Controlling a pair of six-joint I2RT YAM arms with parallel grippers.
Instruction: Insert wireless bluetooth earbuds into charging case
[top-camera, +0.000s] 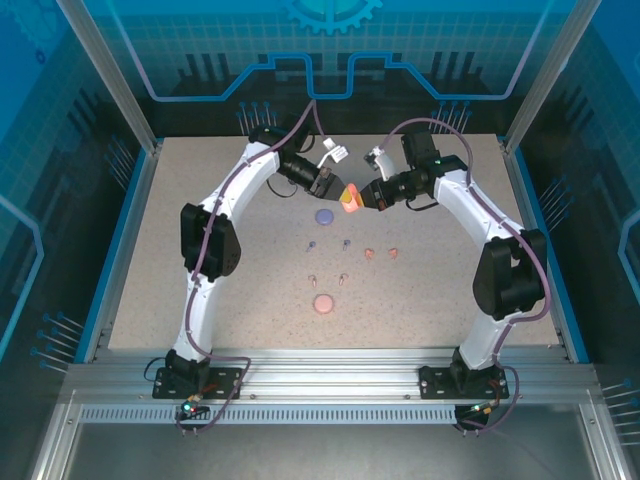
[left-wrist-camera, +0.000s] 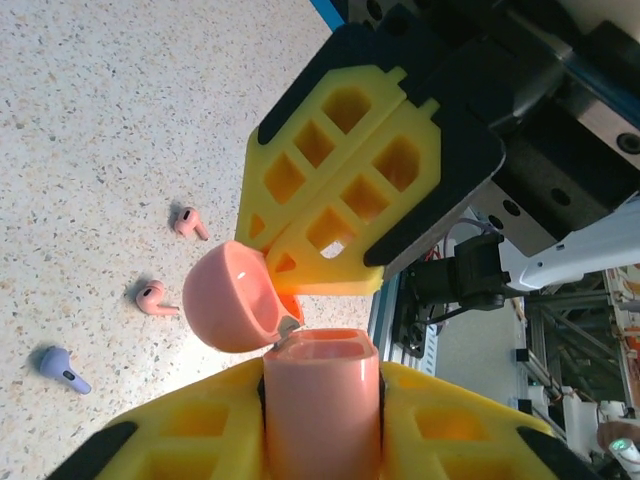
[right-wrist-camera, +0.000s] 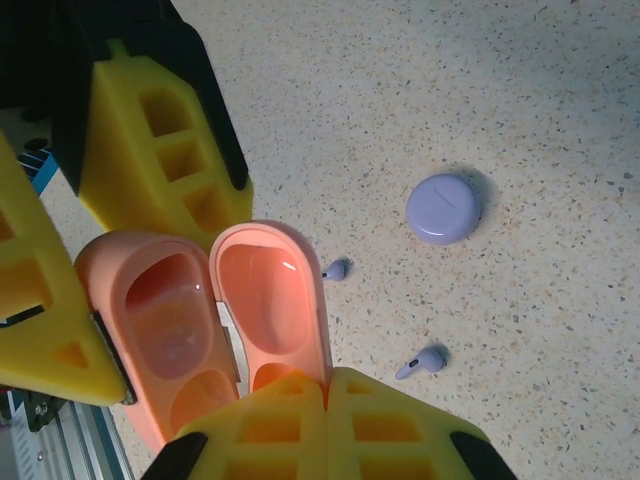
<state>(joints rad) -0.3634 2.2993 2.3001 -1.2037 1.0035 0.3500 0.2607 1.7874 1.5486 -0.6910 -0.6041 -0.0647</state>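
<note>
Both arms arch inward over the counter (top-camera: 200, 210) toward 12 o'clock. The left tool (top-camera: 333, 188) clamps the open salmon-orange case (top-camera: 349, 199), and the right tool (top-camera: 364, 194) pinches its lid (right-wrist-camera: 265, 290). Earbuds (top-camera: 369, 253) lie loose at 6 o'clock, with open counter to every edge.

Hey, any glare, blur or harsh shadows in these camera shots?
Left wrist view: a bright patch washes out the table beside the salmon case. Right wrist view: glossy highlights inside that case; the purple case throws a soft shadow. Top view: even light, earbuds tiny.
</note>
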